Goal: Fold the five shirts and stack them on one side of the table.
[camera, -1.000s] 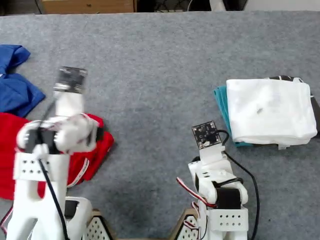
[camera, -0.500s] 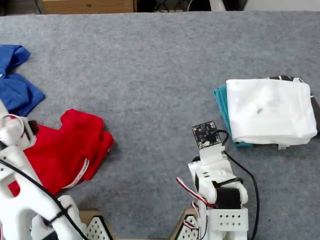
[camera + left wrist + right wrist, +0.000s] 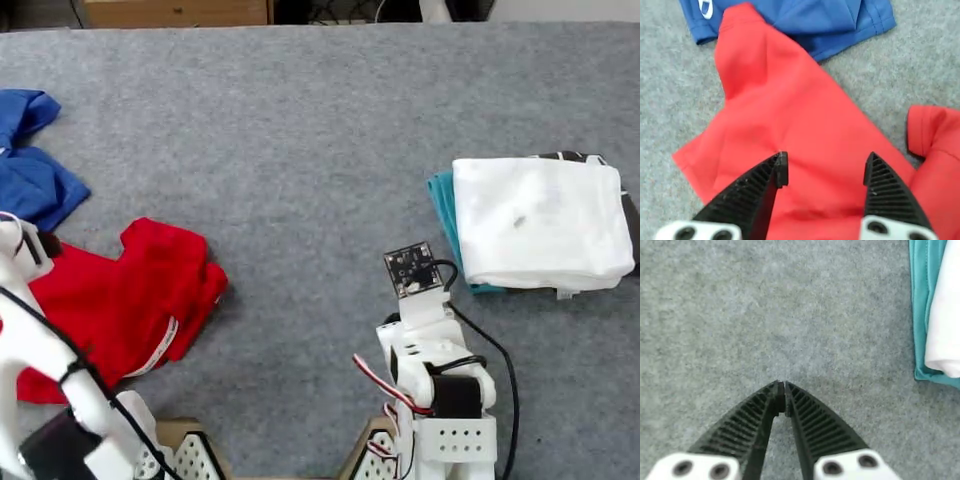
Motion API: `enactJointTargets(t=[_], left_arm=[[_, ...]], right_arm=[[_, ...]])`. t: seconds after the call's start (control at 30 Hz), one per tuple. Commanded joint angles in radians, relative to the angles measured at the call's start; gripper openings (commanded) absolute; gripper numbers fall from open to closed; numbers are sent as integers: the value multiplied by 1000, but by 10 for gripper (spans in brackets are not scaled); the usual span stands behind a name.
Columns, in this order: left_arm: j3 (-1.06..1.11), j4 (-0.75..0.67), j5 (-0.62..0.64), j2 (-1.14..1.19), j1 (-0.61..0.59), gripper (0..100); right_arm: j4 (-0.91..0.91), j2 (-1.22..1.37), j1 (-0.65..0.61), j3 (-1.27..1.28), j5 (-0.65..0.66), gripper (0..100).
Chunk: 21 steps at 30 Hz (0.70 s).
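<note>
Left jaws, wide apart, hover over the red shirt (image 3: 805, 140), which overlaps the blue shirt (image 3: 805, 20). Right jaws, closed on nothing, hang over the counter (image 3: 740, 315) near the folded white shirt (image 3: 540, 225).

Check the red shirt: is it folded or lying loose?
Not folded. The red shirt lies rumpled and spread on the table, one sleeve sticking out, beside the blue shirt. The open left hand hangs over it.

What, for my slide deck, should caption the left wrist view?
Open left gripper over the red shirt, blue shirt alongside.
</note>
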Motion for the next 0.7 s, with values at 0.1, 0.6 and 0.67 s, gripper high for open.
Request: enactJointTargets(t=[0.1,0.6,0.67], left_arm=[[-142,-14,-14,87,-105,261],[-242,-5,-63,474,-191,264],[-240,-3,-58,522,-193,264]], right_arm=[[2,-62,-12,-7,6,14],[2,-62,-12,-7,6,14],[2,-62,-12,-7,6,14]])
